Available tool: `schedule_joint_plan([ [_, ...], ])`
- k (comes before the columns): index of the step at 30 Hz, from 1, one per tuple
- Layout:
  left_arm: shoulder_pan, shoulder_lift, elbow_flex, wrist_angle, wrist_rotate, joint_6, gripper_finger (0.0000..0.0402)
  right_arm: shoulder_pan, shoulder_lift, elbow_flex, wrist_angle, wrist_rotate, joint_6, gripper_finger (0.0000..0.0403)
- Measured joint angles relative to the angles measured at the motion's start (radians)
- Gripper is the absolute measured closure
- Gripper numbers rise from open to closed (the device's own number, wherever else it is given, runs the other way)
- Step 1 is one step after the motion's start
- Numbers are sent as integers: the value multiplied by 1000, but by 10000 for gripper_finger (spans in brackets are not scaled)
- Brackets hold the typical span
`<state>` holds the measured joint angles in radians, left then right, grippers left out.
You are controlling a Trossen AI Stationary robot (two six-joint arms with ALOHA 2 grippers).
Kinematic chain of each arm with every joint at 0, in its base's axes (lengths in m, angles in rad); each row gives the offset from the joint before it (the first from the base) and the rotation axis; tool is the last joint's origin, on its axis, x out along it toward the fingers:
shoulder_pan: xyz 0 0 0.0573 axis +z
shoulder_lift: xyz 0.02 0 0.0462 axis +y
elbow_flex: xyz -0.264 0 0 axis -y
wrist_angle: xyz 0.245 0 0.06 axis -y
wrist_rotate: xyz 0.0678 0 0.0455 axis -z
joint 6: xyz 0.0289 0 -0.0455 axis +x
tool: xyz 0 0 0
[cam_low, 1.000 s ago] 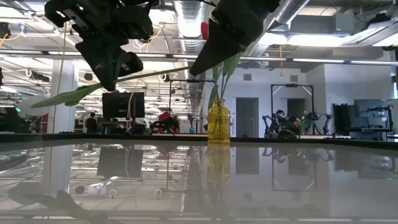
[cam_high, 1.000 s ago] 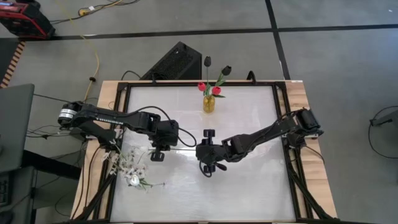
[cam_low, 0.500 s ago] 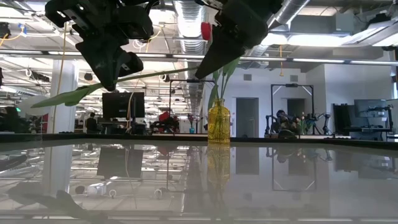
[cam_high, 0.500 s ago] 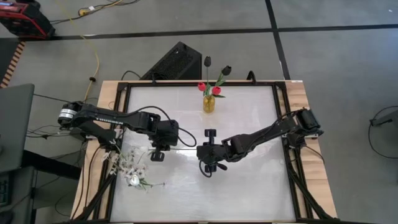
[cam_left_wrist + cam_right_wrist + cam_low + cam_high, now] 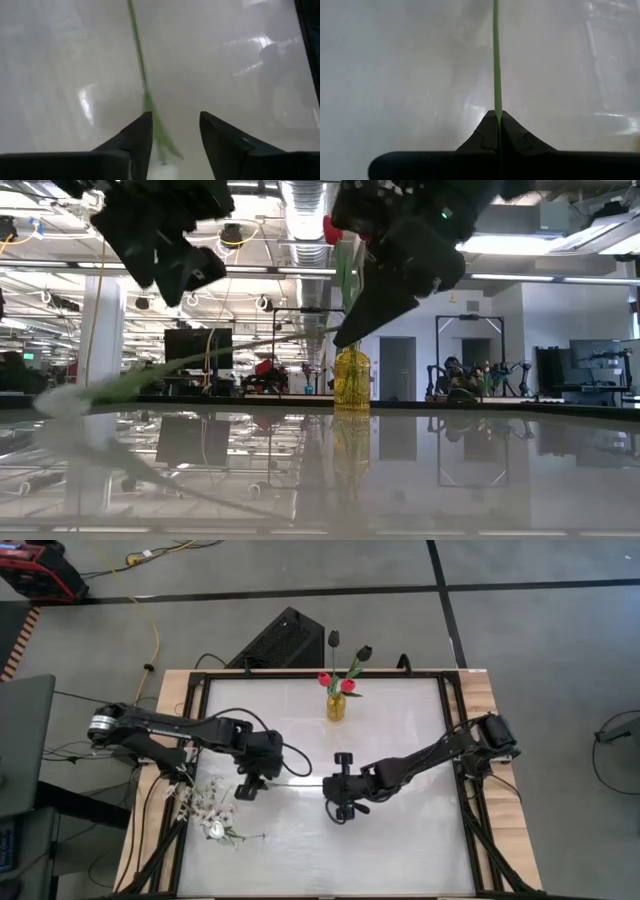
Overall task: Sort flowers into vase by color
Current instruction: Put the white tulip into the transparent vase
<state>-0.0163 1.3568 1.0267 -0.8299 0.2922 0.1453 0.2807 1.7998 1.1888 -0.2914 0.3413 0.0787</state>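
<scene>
A green flower stem [image 5: 495, 60] is clenched between the jaws of the right gripper [image 5: 336, 783] above the middle of the worktop [image 5: 400, 830]. The left gripper [image 5: 250, 783] hangs just left of it, jaws released, the stem passing between its fingers [image 5: 134, 140]. The yellow vase [image 5: 337, 706] stands at the far edge holding red and black tulips [image 5: 350, 686]. White flowers [image 5: 212, 808] lie at the near left.
</scene>
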Motion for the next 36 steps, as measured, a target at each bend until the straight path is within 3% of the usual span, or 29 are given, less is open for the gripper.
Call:
schedule_joint_plan([
  [5, 35, -143, -1, 53, -25, 38, 239, -1, -57, -156, 234, -95, 20, 380],
  [9, 59, -282, -75, 248, -34, 51, 245, 20, -142, -263, 363, -102, 29, 380],
  [15, 71, -455, -262, 559, -64, 24, 253, 37, -316, -397, 452, 88, 37, 380],
  [18, 70, -517, -353, 693, -100, 18, 253, 22, -400, -459, 542, 104, 21, 380],
  [24, 71, -611, -458, 894, -411, 45, 254, 10, -504, -513, 518, 100, 27, 380],
  [26, 71, -633, -466, 950, -471, 68, 254, 10, -520, -513, 478, 152, 69, 380],
  [30, 71, -671, -490, 1047, -476, 60, 254, -4, -515, -514, 442, 293, 137, 380],
  [36, 71, -707, -544, 1098, -439, -23, 254, -53, -432, -514, 702, 373, 40, 380],
])
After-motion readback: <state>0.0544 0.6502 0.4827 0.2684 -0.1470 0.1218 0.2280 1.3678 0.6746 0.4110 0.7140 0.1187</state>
